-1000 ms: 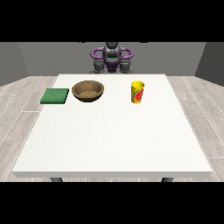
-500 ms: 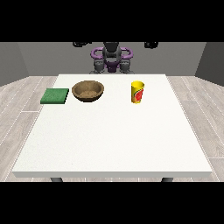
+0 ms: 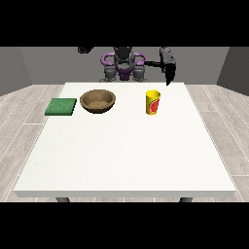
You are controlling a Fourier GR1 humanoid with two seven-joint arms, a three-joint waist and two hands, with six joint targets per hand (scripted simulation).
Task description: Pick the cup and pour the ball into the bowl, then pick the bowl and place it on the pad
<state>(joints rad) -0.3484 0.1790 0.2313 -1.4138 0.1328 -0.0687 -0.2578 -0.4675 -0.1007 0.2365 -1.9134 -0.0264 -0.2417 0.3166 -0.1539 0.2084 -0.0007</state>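
Yellow is what catches my eye first from the front view: the cup (image 3: 152, 102) stands upright on the white table (image 3: 121, 160), its long axis vertical and its mouth pointing straight up, with a red mark on its side. I cannot see into it, so I cannot tell whether the ball is inside. It sits toward the far edge, right of centre.

Well to its left I see the brown bowl (image 3: 97, 101), resting on its base with the opening up. Just beyond that, further left and apart from the bowl, the green pad (image 3: 61, 106) lies flat, its edges roughly square to the table's edges.

At the view's right, the hand (image 3: 169, 73) hangs over the far table edge, up and behind the cup, not touching it. Its fingers point straight down; I read them as extended and holding nothing.

At the view's left, the hand (image 3: 84, 49) is raised high near the top, well apart from everything on the table. How its fingers lie I cannot tell.
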